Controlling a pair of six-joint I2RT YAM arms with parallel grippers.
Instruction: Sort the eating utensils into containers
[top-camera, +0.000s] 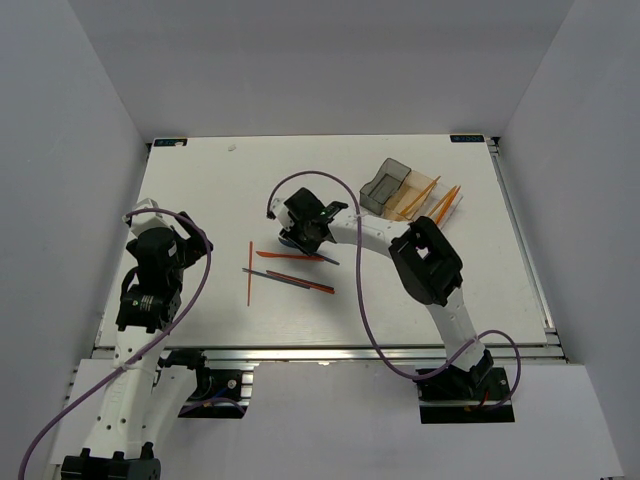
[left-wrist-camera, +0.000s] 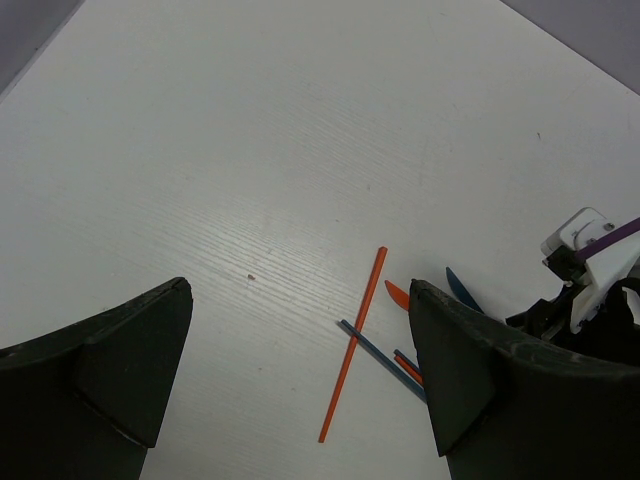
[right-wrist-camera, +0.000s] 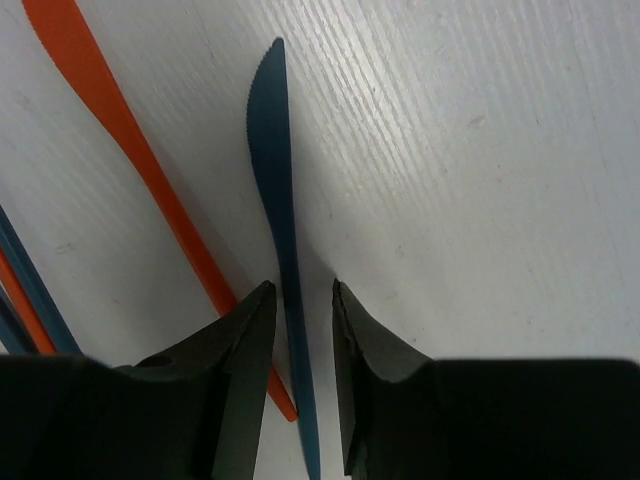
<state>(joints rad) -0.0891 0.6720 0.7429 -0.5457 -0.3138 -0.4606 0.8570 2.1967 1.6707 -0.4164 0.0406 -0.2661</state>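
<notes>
A dark blue knife (right-wrist-camera: 270, 130) lies flat on the white table, and my right gripper (right-wrist-camera: 303, 285) straddles its handle, jaws narrowly open with a sliver of table showing on either side. An orange knife (right-wrist-camera: 110, 110) lies just to its left. From above, the right gripper (top-camera: 300, 232) sits over the blue knife, clear of the loose sticks: an orange stick (top-camera: 249, 272) and a blue and a red stick (top-camera: 295, 281). The three joined containers (top-camera: 385, 185) stand at the far right, with orange utensils (top-camera: 432, 203) in them. My left gripper (left-wrist-camera: 300, 288) hangs wide open above bare table, left of the orange stick (left-wrist-camera: 355, 340).
The right arm's purple cable (top-camera: 352, 290) loops across the table between the utensils and the arm. Grey walls close in both sides. The table's metal rail (top-camera: 320, 350) runs along the near edge.
</notes>
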